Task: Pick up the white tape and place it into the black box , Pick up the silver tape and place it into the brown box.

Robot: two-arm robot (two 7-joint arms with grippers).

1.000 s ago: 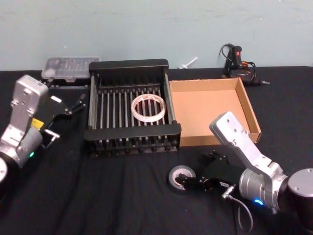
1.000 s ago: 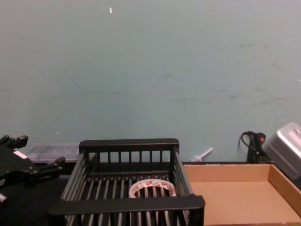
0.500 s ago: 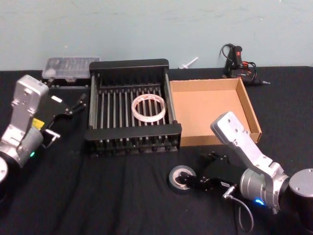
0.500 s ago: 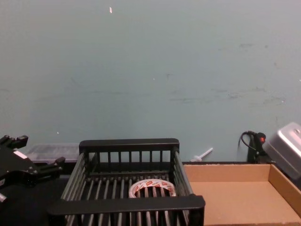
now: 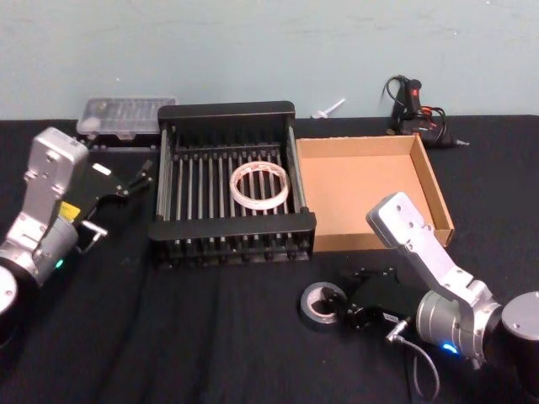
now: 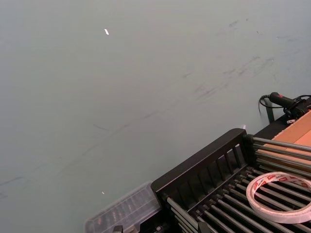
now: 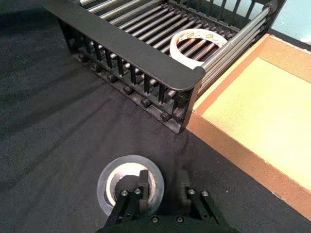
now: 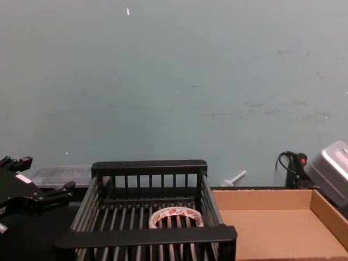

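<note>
Right gripper (image 7: 162,182): being held low over the black cloth, on the near side of the black box (image 5: 232,229); its fingers are closing, now partly open, one prong set inside the hole of the silver tape (image 7: 130,184) and the other just outside the roll's wall, so that wall is being straddled for a pinch. Whether the pads are already pressing on it cannot be told.

Silver tape: lying flat on the cloth (image 5: 202,337), in front of the black box's near right corner and not yet lifted; it is judged to be the item now being worked, since its tray is standing open just behind it.

Black box: being used as the landmark; the white tape (image 5: 260,185) is lying flat on its barred floor, toward the right wall, so that half of the task is judged done.

Brown box (image 5: 370,195): standing touching the black box's right side, nothing lying in it, ready to receive the silver roll.

Left gripper (image 5: 114,192): being held idle to the left of the black box, raised off the cloth, its fingers spread and holding nothing.
</note>
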